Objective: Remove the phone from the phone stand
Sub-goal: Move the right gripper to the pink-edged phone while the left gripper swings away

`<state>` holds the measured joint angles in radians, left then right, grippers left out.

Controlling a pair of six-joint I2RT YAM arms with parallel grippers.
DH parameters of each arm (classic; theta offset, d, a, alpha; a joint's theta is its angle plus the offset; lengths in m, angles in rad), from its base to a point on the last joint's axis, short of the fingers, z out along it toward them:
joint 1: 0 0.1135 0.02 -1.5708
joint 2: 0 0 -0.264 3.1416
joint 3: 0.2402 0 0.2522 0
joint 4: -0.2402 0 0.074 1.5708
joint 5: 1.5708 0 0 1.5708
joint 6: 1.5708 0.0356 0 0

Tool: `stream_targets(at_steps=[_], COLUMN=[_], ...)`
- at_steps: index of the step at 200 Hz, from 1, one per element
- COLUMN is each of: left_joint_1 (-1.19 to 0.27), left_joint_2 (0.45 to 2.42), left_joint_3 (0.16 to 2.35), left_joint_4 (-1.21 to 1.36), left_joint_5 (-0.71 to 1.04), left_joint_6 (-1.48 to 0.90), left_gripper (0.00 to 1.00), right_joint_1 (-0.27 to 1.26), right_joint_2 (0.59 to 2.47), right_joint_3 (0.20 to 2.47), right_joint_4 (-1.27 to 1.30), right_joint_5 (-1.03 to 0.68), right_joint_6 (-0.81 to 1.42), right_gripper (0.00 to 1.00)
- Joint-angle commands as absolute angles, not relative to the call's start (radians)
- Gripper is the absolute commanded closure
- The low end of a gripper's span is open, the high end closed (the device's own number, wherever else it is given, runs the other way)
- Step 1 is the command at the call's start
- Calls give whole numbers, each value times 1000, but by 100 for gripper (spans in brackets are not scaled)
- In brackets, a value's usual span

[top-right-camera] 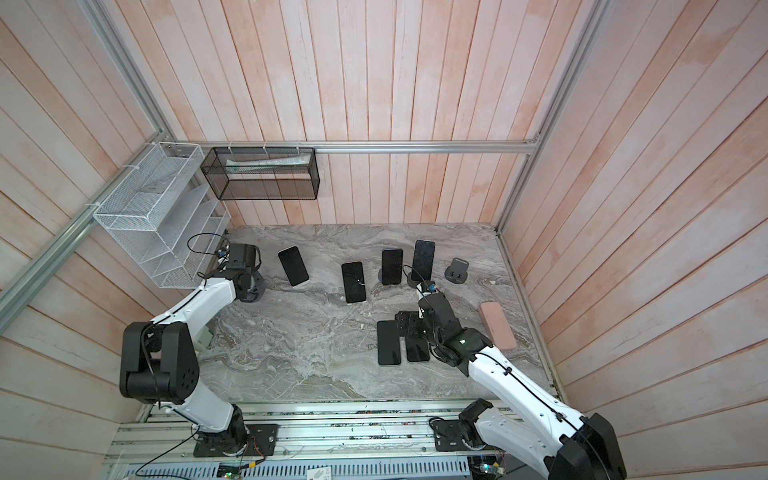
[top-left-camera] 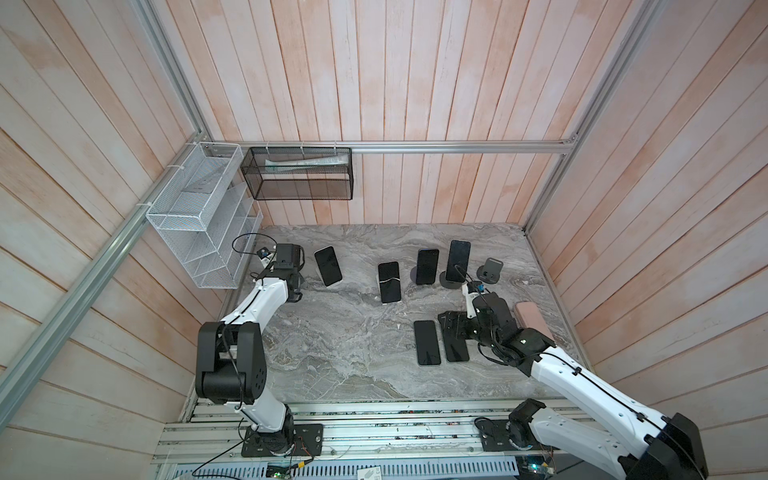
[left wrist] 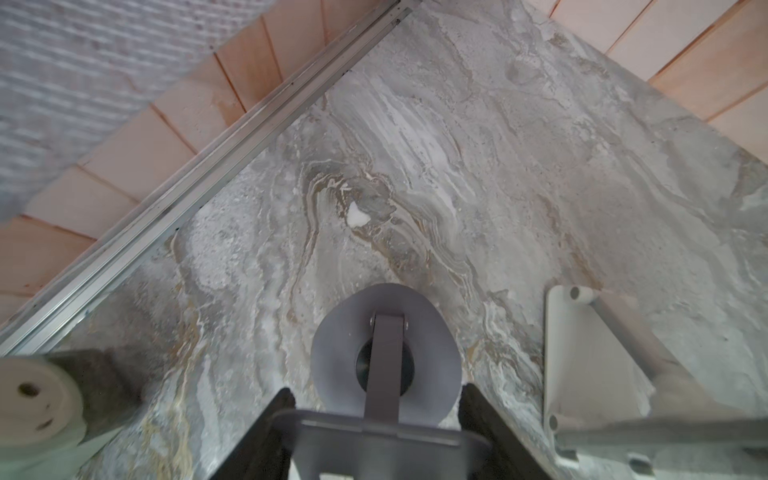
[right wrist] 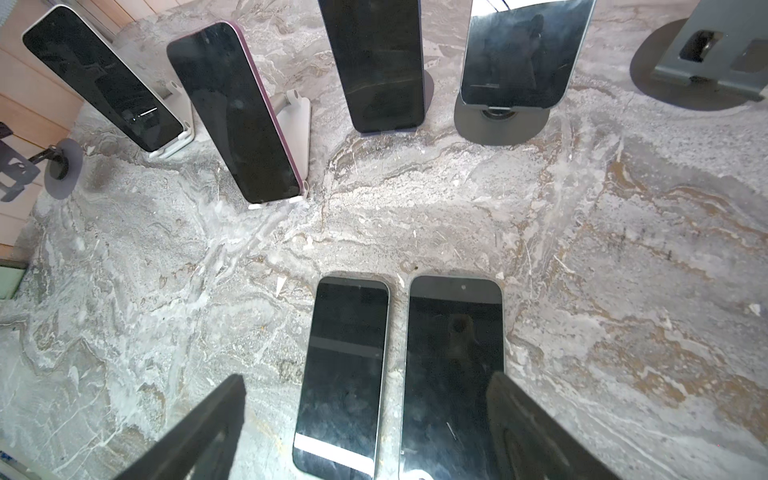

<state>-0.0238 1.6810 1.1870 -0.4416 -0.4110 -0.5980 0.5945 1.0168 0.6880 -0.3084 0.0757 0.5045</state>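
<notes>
Left gripper (left wrist: pixel 377 391) clamps phone stand (left wrist: pixel 340 332) (right gripper (right wrist: pixel 365 379) spread wide).

Walled by pale pink wooden planks (top-left-camera: pixel 415 83), framed with silver aluminium rails (top-left-camera: pixel 457 146). Floored with grey veined marble tabletop (top-left-camera: pixel 332 353). Above its far left corner, white wire-mesh tiered rack (top-left-camera: pixel 195 199); just beside, black rectangular mesh basket (top-left-camera: pixel 299 189).
</notes>
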Motion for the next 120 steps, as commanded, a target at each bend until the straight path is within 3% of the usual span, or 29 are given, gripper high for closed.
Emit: stream_targets(at_steps=[1,60,95,111,120], left_joint_1=[-2,18,23,23,23], left_joint_2=[1755,1932,1953,1964,1975], left_joint_3=[1283,1413,1415,1423,1438], left_joint_4=[-366,-413,-410,-405,-420], left_joint_5=[-393,-390,-353,-339,-358], left_joint_6=[-527,-496,-486,-471,-465], left_gripper=[41,39,38,33,25], right_joint_1=[588,516,516,517,516], right_joint_2=[1088,1303,1303,1278,1268], right_joint_3=[760,979,1014,983,967], right_joint_4=[-237,-269,-306,-274,-257], right_joint_5=[81,11,12,15,14], right_joint_6=[497,460,416,421,427], right_gripper=[9,9,9,8,8])
